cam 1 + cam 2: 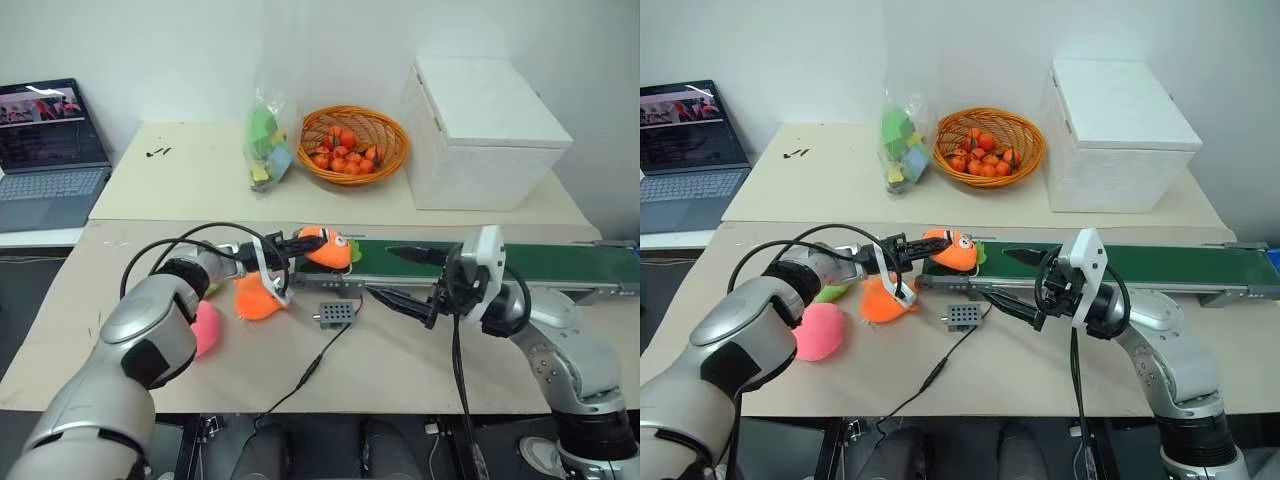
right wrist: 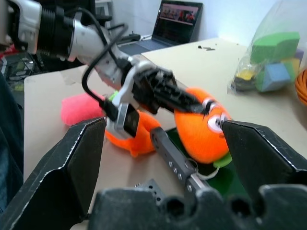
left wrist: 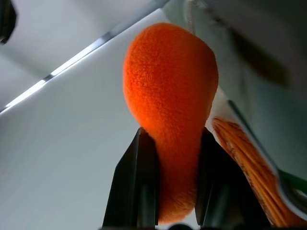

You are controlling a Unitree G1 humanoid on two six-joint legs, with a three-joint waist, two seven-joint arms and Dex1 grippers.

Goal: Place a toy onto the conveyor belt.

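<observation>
Left gripper (image 1: 312, 246) pinched the toy (image 1: 330, 247) between its 2 fingers, at the belt's (image 1: 520, 262) left end — not yet released. Right gripper (image 1: 400, 277) spread, empty.

No readable text, label, brand or number; laptop (image 1: 48, 150) screen content illegible.

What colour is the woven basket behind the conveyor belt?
Orange; the round woven wicker basket of small orange-red pieces shows best in the left eye view.
</observation>
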